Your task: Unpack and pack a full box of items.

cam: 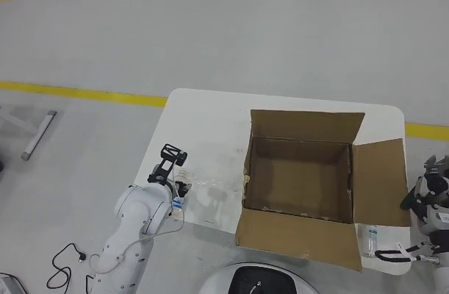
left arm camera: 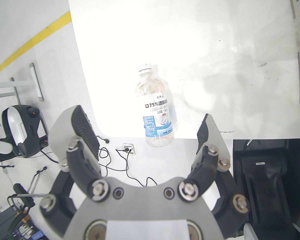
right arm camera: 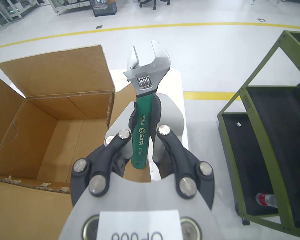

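Open brown cardboard box [cam: 297,237], flaps out, sits on the white rounded table [cam: 209,117] w/ its interior looking bare. At the table's near-left corner, the left gripper [left arm camera: 141,113] hangs over a clear plastic bottle w/ white cap and blue-and-white label [left arm camera: 157,111]. Its ribbed black fingers [left arm camera: 81,123] are spread wide, either side of the bottle and not touching it. The bottle lies on its side, base at the table's very edge. On the opp. side, by the box's right flap, the right gripper [right arm camera: 145,106] has its pads clamped on the handle of a green-handled adjustable steel wrench [right arm camera: 147,73], head pointing up and away. A second small clear bottle [cam: 368,239] lies nr the box's near-right corner. An olive-green metal cart [right arm camera: 267,126] stands on the floor beyond the table.
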You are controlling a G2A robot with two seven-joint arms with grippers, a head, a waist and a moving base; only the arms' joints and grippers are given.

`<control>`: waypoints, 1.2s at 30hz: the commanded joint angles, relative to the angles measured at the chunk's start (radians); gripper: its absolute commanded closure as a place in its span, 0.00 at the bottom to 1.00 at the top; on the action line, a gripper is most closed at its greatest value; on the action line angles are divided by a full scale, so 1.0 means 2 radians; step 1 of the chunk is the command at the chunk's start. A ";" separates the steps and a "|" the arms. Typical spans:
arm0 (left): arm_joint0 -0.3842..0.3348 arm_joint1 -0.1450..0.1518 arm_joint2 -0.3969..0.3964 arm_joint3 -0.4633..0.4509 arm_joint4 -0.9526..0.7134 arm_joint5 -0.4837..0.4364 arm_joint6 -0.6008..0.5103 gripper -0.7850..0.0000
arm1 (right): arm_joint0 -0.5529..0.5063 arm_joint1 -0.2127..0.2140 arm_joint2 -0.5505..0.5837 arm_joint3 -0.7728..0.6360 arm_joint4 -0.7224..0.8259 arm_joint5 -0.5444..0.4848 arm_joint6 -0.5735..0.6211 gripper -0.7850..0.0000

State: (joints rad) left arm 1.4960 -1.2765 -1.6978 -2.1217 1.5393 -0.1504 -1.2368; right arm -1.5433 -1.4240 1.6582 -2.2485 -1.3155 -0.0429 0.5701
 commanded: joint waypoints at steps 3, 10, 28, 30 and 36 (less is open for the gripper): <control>0.000 0.000 0.000 0.000 0.000 0.000 0.000 0.00 | -0.005 0.002 0.009 0.006 0.010 -0.001 -0.004 1.00; 0.000 0.000 0.000 0.000 0.000 0.000 0.000 0.00 | -0.015 0.004 0.020 0.004 0.004 0.008 -0.005 1.00; 0.000 0.000 0.000 0.000 0.000 0.000 0.000 0.00 | -0.040 0.012 0.046 0.062 -0.015 0.009 0.012 1.00; 0.000 0.000 0.000 0.000 0.000 0.000 0.000 0.00 | -0.037 0.013 0.043 0.078 -0.024 0.009 0.015 1.00; 0.000 0.000 0.000 0.000 0.000 0.000 0.000 0.00 | -0.021 0.015 0.029 0.127 -0.052 0.007 0.031 1.00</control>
State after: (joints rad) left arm 1.4960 -1.2765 -1.6978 -2.1217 1.5393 -0.1504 -1.2368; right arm -1.5888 -1.3938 1.7188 -2.0083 -1.4158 -0.0281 0.6312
